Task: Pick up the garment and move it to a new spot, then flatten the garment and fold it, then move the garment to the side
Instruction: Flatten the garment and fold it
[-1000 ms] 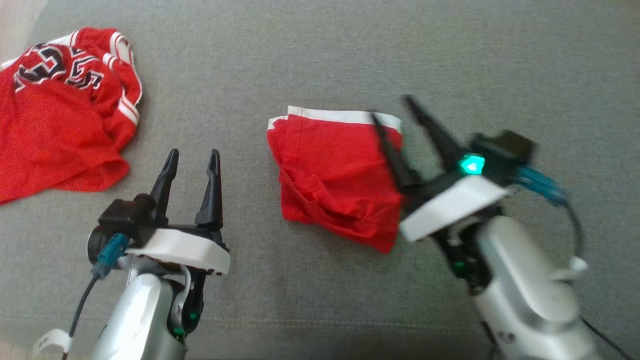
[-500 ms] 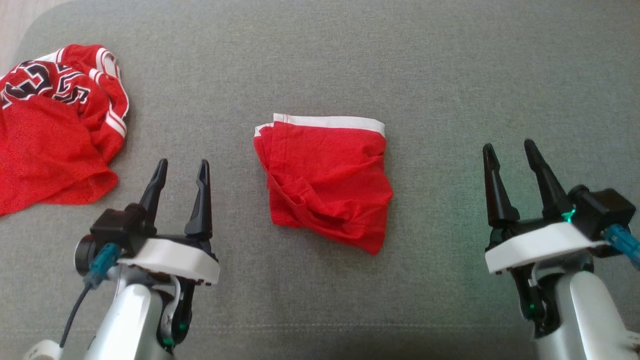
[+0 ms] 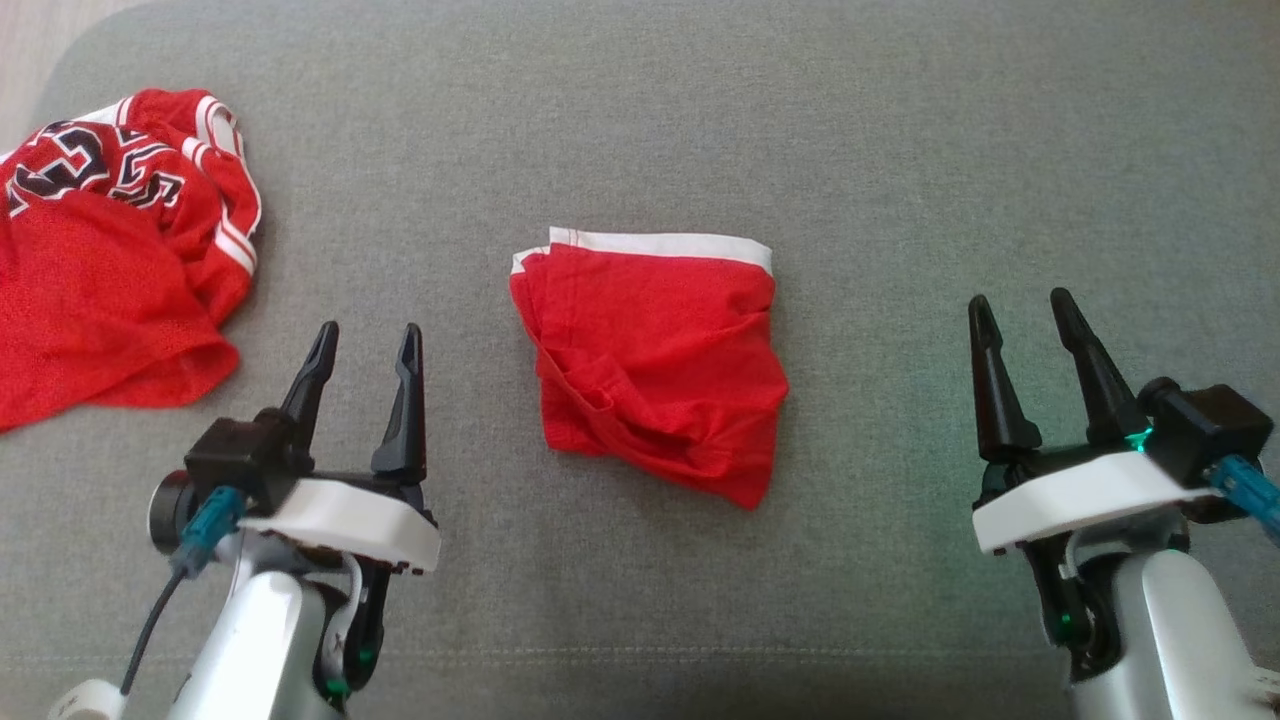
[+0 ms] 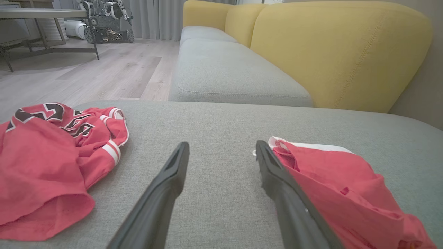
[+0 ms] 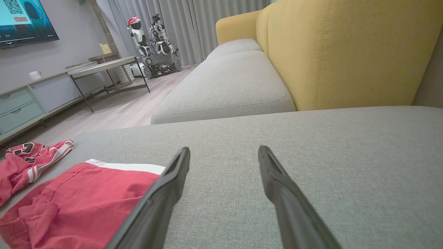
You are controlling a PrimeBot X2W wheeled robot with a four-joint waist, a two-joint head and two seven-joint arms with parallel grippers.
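A folded red garment [image 3: 650,370] with a white band along its far edge lies flat in the middle of the grey cushion [image 3: 900,150]. It also lies to the right of the fingers in the left wrist view [image 4: 339,183] and to the left of them in the right wrist view [image 5: 79,197]. My left gripper [image 3: 368,335] [image 4: 222,145] hovers open to the garment's left, holding nothing. My right gripper [image 3: 1020,300] [image 5: 224,149] stands open and empty well to its right. Neither touches the cloth.
A crumpled red jersey [image 3: 100,290] [image 4: 45,162] [image 5: 27,157] with black and white lettering lies at the cushion's far left, near its edge. The yellow backrest [image 4: 328,52] rises beyond the cushion. Wooden floor [image 4: 104,69] and a low table [image 5: 104,65] lie past the edge.
My right gripper has drawn back from the folded garment's right edge to the lower right, empty. The head camera shifted a little. The left gripper and the garment stayed put.
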